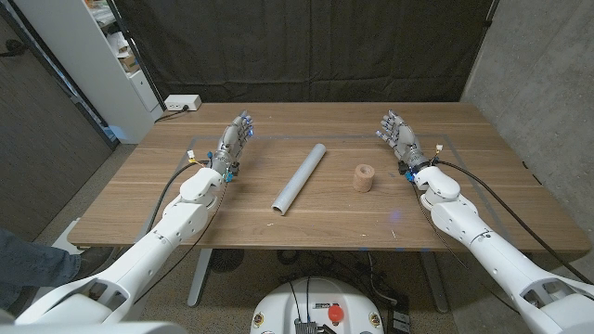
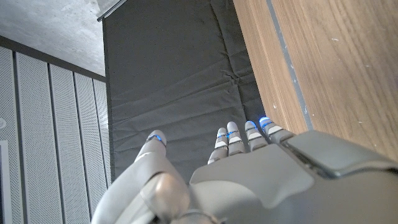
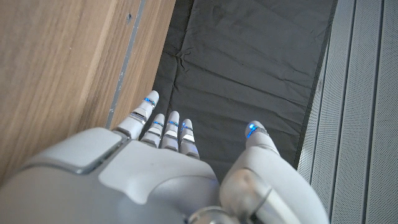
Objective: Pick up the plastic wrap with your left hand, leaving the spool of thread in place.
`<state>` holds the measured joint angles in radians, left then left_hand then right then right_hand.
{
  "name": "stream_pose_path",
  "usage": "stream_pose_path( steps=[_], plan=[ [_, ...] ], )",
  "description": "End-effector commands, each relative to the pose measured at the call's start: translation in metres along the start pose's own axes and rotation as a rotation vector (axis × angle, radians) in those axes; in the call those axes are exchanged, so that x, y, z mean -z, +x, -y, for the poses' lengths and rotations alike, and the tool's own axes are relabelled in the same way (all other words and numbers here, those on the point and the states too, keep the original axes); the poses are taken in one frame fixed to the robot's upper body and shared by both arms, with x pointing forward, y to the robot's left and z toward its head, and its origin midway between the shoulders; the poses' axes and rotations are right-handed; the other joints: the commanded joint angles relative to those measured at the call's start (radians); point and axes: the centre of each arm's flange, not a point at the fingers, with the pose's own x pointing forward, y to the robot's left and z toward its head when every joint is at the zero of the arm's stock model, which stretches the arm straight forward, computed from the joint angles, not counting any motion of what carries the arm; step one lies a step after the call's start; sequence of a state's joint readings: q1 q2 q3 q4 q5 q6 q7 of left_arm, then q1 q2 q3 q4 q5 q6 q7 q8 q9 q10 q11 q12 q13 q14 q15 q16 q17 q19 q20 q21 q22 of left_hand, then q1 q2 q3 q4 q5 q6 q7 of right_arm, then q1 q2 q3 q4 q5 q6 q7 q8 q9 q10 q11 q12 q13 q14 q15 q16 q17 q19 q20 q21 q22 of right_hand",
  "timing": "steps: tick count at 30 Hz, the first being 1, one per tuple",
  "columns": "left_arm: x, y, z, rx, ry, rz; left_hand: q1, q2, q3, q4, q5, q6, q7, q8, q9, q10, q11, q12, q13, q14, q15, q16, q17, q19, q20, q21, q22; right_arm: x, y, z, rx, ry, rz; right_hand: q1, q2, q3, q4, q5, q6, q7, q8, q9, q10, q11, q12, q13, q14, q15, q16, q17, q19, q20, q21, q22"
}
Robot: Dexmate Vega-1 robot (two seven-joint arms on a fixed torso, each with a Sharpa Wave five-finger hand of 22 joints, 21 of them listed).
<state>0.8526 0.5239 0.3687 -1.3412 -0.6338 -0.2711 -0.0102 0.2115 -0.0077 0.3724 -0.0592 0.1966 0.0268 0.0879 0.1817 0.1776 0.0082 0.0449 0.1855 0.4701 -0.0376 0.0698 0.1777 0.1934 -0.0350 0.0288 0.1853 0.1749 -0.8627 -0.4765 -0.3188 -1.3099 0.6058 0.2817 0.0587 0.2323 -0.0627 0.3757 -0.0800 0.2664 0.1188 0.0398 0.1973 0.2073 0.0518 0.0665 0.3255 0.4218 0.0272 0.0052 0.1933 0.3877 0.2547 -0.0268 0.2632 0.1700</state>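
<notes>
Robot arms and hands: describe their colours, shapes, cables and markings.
Both arms are made of smooth, rounded white shells. A black cable runs along the outside of each forearm to the wrist. The left hand and the right hand are grey, with segmented fingers; the wrist views show small blue lights glowing near the fingertips and a smooth grey plate covering the palm of each hand.

Even, soft overhead light, faint shadows, sharp head view; wrist views perhaps slightly blurred up close.
</notes>
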Motion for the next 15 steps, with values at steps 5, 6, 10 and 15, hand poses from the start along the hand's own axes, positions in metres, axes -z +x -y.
stream_pose_path(
  steps=[5, 6, 10, 15],
  plan=[
    [0.0045, 0.0007, 0.0094, 0.019, 0.015, -0.032, 0.011, 0.003, 0.005, -0.002, 0.004, 0.002, 0.007, 0.006, 0.003, 0.000, 0.005, 0.004, -0.006, -0.001, 0.010, 0.006, 0.001, -0.012, 0.008, 0.006, 0.005, 0.0037, -0.0098, -0.0005, 0.010, -0.019, -0.004, 0.004, 0.001, 0.006, 0.003, 0.009, 0.014, 0.001, 0.007, 0.000, 0.009, 0.007, -0.001, -0.005, 0.017, 0.000, 0.007, -0.002, 0.009, 0.003, 0.003, 0.001],
    [0.0044, 0.0007, 0.0094, 0.018, 0.019, -0.033, 0.012, 0.003, 0.005, -0.002, 0.004, 0.002, 0.007, 0.006, 0.002, 0.000, 0.005, 0.004, -0.006, -0.001, 0.010, 0.006, 0.001, -0.012, 0.009, 0.005, 0.005, 0.0037, -0.0099, -0.0002, 0.010, -0.022, -0.004, 0.004, 0.002, 0.006, 0.003, 0.009, 0.015, 0.001, 0.007, -0.001, 0.010, 0.007, -0.002, -0.006, 0.018, 0.000, 0.007, -0.003, 0.009, 0.003, 0.002, 0.001],
    [0.0033, 0.0011, 0.0089, 0.014, 0.020, -0.026, 0.012, 0.004, 0.005, -0.002, 0.004, 0.003, 0.006, 0.006, 0.002, 0.000, 0.004, 0.004, -0.008, -0.002, 0.009, 0.006, 0.000, -0.013, 0.009, 0.005, 0.005, 0.0033, -0.0097, 0.0014, 0.014, -0.023, -0.003, 0.003, 0.003, 0.006, 0.003, 0.010, 0.016, 0.002, 0.007, -0.002, 0.012, 0.008, -0.004, -0.011, 0.019, 0.000, 0.007, -0.006, 0.010, 0.004, 0.001, 0.001],
    [0.0001, 0.0010, 0.0083, 0.016, 0.025, -0.018, 0.012, 0.005, 0.005, -0.003, 0.004, 0.003, 0.004, 0.006, 0.002, 0.000, 0.004, 0.004, -0.012, -0.002, 0.009, 0.006, 0.000, -0.015, 0.011, 0.005, 0.005, 0.0029, -0.0083, 0.0027, 0.015, -0.023, 0.002, 0.003, 0.005, 0.006, 0.003, 0.011, 0.021, 0.000, 0.009, -0.003, 0.015, 0.006, -0.008, -0.016, 0.021, 0.000, 0.007, -0.009, 0.011, 0.005, -0.002, 0.002]
  ],
)
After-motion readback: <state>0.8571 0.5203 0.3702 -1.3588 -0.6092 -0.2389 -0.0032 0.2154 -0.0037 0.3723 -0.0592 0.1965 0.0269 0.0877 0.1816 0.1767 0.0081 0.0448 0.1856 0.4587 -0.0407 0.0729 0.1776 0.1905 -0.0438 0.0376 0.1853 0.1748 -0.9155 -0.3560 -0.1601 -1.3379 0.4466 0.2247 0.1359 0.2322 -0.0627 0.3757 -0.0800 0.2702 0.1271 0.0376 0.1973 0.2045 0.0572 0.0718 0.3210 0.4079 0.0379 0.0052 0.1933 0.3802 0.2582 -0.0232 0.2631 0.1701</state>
